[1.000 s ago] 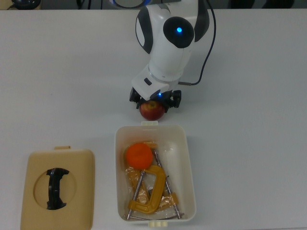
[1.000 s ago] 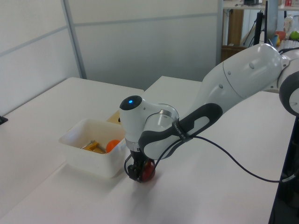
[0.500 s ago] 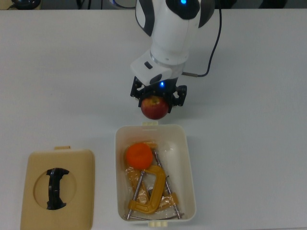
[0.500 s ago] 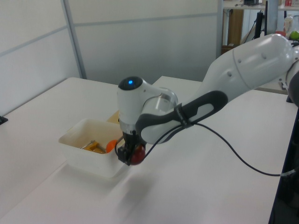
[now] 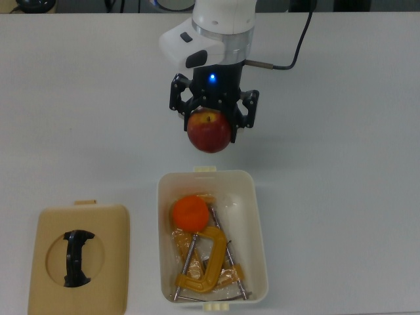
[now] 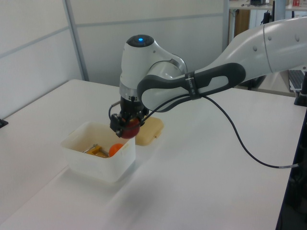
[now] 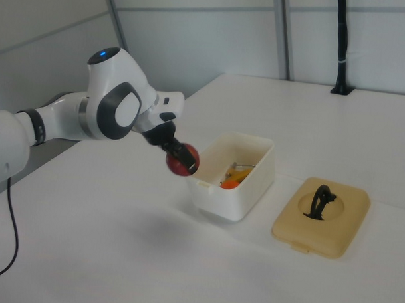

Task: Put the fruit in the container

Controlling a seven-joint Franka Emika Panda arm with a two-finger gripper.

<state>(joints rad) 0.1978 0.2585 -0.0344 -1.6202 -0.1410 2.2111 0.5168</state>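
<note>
One apple (image 5: 209, 131) hangs in the air, pinched between the gripper (image 5: 211, 120) fingers, just short of the tub (image 5: 258, 216) rim — the orange (image 5: 190, 212) sits inside beside a yellow clamp (image 5: 203, 266). Best move now: carry it over the open middle, lower, then let go — not onto the clamp.

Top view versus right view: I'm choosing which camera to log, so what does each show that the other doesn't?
Only the top view shows the whole yellow clamp lying in the container and the apple's stem side. Only the right view shows that the apple hangs clear above the table. Both show the end effector shut on the apple, the orange in the container, and the lid beside it.
</note>
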